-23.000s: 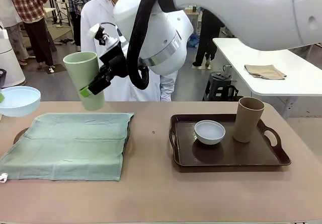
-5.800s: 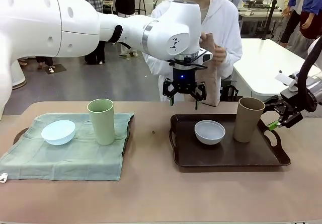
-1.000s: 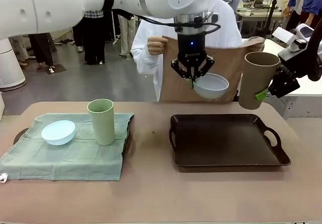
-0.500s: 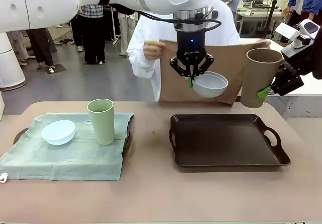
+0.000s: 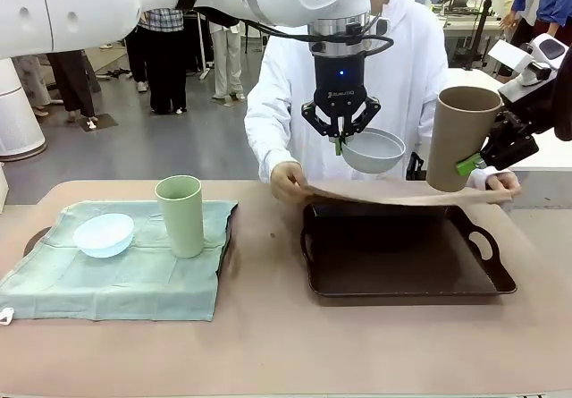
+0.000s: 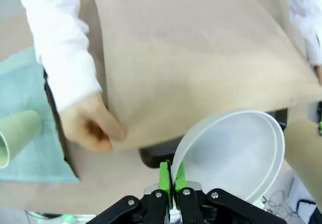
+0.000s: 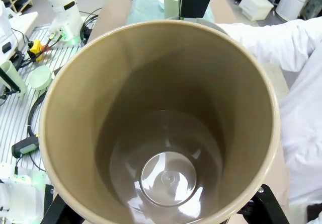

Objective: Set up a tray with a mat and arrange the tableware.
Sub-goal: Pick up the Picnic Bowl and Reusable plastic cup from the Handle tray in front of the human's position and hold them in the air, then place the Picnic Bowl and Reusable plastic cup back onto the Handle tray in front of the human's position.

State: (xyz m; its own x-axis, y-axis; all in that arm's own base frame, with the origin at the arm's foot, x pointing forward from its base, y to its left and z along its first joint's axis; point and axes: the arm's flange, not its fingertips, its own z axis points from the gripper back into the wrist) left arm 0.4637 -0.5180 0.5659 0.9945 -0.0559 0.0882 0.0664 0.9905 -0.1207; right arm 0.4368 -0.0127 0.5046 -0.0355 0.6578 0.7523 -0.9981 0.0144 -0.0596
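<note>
1. Mat (image 5: 393,197) now lies flat, held low over my dark tray (image 5: 407,273) by the person's hands (image 5: 288,182); half a second ago it hung upright.
2. My left pincer (image 5: 340,139) still pinches the white bowl (image 5: 374,150) rim above the tray.
3. My right pincer (image 5: 474,161) keeps gripping the tan cup (image 5: 458,139) aloft.
4. Green cup (image 5: 180,215) and blue bowl (image 5: 104,235) remain on the green cloth (image 5: 116,277).
</note>
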